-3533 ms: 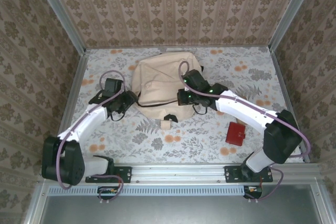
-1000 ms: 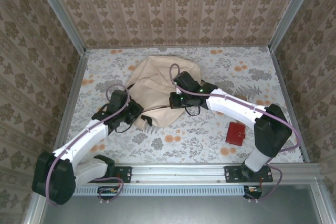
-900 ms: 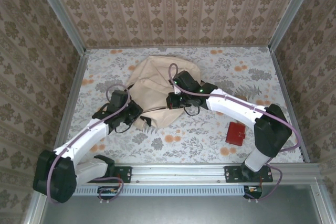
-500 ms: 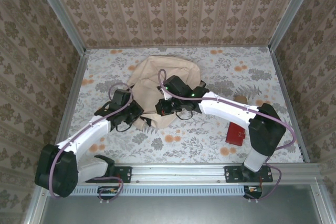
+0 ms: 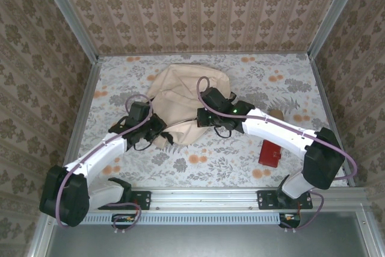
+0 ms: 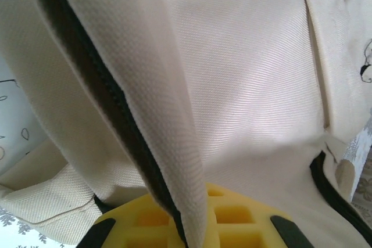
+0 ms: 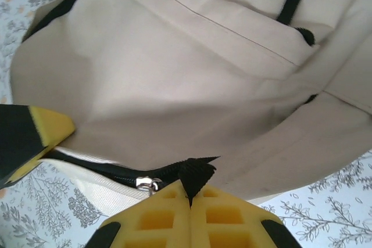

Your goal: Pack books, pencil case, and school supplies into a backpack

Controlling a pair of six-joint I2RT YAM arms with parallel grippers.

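Note:
The cream-beige backpack [image 5: 180, 97] lies bunched in the middle of the table. My left gripper [image 5: 157, 133] is at its near left edge, shut [image 6: 189, 232] on a fold of the backpack's fabric [image 6: 174, 143] with a dark zipper band along it. My right gripper [image 5: 202, 118] is at the near edge, shut [image 7: 191, 200] on the black zipper pull tab [image 7: 196, 173], next to the metal slider [image 7: 147, 184]. One yellow left finger [image 7: 40, 132] shows in the right wrist view. The books are out of view.
A small red squarish pouch [image 5: 271, 152] lies on the flowered table [image 5: 204, 161] at the right, beside my right arm. A small brown thing [image 5: 276, 114] sits farther back right. Metal frame posts and patterned walls close in the table.
My right gripper slid left along the backpack's near edge with the zipper tab, then came back right. The left gripper moved a short way and closed. Since the oldest frame the backpack is more bunched.

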